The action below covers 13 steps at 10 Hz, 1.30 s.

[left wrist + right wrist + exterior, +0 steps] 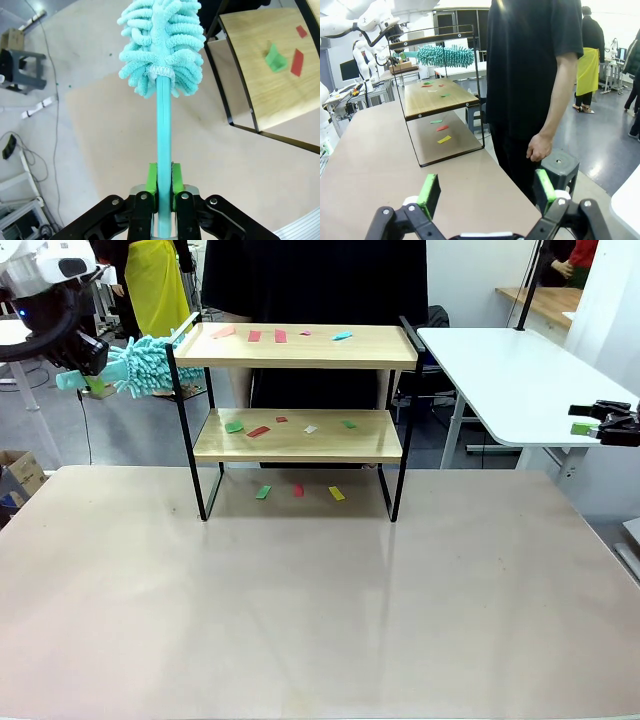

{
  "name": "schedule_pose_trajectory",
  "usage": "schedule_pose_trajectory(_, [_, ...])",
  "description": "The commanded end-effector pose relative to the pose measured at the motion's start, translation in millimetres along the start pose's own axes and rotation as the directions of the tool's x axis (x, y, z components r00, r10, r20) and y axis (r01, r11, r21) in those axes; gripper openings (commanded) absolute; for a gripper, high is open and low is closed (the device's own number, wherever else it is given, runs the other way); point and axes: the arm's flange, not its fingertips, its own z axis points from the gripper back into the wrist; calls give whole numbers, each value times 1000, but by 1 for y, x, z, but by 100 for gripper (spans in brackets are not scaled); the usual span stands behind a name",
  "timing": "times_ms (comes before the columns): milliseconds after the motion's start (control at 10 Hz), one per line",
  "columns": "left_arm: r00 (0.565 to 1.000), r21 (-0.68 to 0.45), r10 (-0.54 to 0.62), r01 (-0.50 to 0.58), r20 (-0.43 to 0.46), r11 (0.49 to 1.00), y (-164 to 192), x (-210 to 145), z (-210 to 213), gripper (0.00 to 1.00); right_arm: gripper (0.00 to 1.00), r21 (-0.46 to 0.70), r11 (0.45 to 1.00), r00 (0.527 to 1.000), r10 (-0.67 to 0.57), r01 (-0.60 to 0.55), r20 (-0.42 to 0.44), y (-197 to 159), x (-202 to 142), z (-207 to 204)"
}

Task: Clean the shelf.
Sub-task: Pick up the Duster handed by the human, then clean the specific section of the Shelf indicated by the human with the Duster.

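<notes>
The shelf [300, 447] stands on the far middle part of the table [300, 620]. Small coloured scraps [258, 431] lie on both boards and on the table under it. At the far left, the left gripper [164, 178] is clenched on the handle of a turquoise duster [150, 365], whose fluffy head is at the upper board's left end rail. The right gripper [487, 188] hangs at the right, jaws released, holding nothing.

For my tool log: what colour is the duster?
Turquoise duster, head and handle alike; clearest in the left wrist view.
</notes>
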Motion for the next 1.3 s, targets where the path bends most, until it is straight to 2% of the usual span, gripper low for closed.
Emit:
schedule_pose_trajectory(0, [1000, 2, -9, 9, 3, 1000, 0, -1, 4, 0, 100, 1, 1000, 1000, 5, -5, 2, 0, 3, -1])
schedule_pose_trajectory(900, [1000, 2, -9, 9, 3, 1000, 0, -1, 4, 0, 100, 1, 1000, 1000, 5, -5, 2, 0, 3, -1])
schedule_pose_trajectory(1000, [1000, 0, 0, 0, 0, 1000, 0, 0, 0, 13, 100, 1, 1000, 1000, 5, -5, 2, 0, 3, -1])
schedule_pose_trajectory(1100, [999, 52, -32, 32, 4, 998, 16, -6, 29, 13, 100, 1, 1000, 1000, 5, -5, 2, 0, 3, -1])
schedule_pose_trajectory(1200, [995, 124, -80, 86, -53, 988, 32, -12, 60, 13, 100, 1, 1000, 1000, 5, -5, 2, 0, 3, -1])
